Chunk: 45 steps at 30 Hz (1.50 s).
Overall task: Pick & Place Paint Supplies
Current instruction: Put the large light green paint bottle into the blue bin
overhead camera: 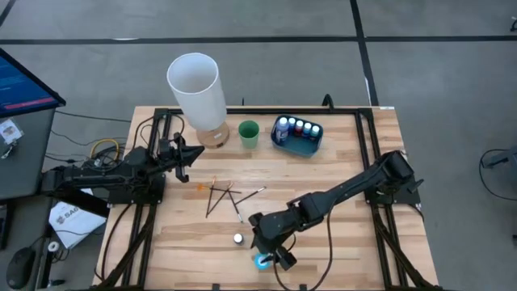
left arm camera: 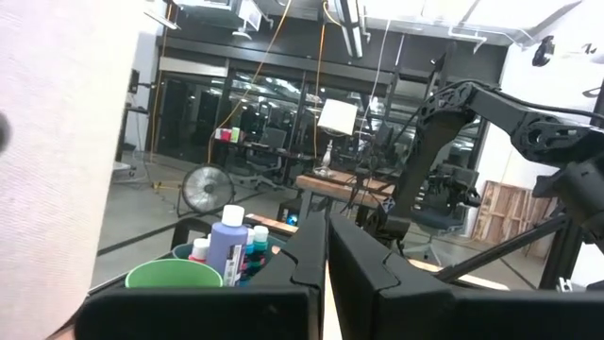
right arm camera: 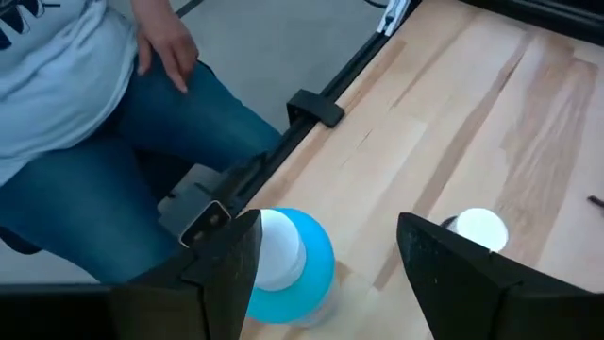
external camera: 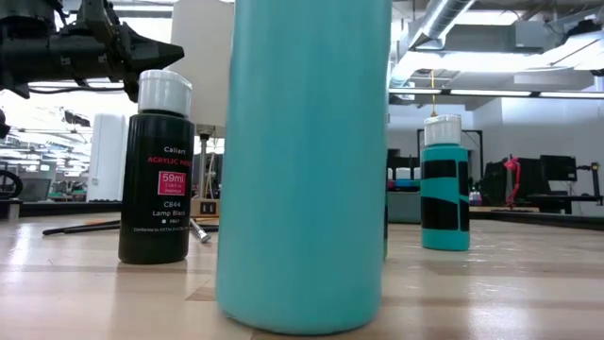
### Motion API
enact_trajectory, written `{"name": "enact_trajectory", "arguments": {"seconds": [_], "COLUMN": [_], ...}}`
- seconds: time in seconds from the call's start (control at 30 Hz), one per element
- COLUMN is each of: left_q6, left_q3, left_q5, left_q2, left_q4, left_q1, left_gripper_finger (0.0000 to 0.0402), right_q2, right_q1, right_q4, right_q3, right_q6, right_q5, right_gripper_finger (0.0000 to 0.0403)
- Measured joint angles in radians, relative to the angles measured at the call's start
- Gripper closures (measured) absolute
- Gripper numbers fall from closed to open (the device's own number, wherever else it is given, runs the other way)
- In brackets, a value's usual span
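Teal bottle [external camera: 302,161] near table edge [overhead camera: 266,284] (front)

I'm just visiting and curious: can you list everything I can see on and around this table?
Blue tray: one, far side of table, holding several white-capped bottles.
Green cup: one, left of tray.
White cylinder: one, far left, on a round wooden base.
Brushes: a few thin dark sticks, crossed, table centre.
Blue bottle: one, near edge, below the right gripper's fingers.
White-capped bottle: one, left of it.
Person: blue jeans, beside the table's near edge.
Left gripper: shut, table's left.
Right gripper: open above the blue bottle.
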Motion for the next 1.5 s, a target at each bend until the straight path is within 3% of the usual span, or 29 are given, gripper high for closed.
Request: {"name": "enact_trajectory", "arguments": {"seconds": [0.7, 1.23, 1.5], "left_q6": [0.0, 0.0, 0.0], "left_q3": [0.0, 0.0, 0.0], "left_q5": [0.001, 0.001, 0.002], "left_q2": [0.0, 0.0, 0.0], "left_q4": [0.0, 0.0, 0.001], "left_q1": [0.0, 0.0, 0.0], "left_gripper_finger": [0.0399, 0.0399, 0.0399], "right_q2": [-0.011, 0.053, 0.048], "right_q1": [0.04, 0.043, 0.044], "right_q4": [0.055, 0.07, 0.07], "right_q3": [0.0, -0.003, 0.0], "right_q6": [0.007, 0.015, 0.028], "right_q5": [-0.003, 0.002, 0.005], "right_gripper_finger": [0.0159, 0.016, 0.0203]}}
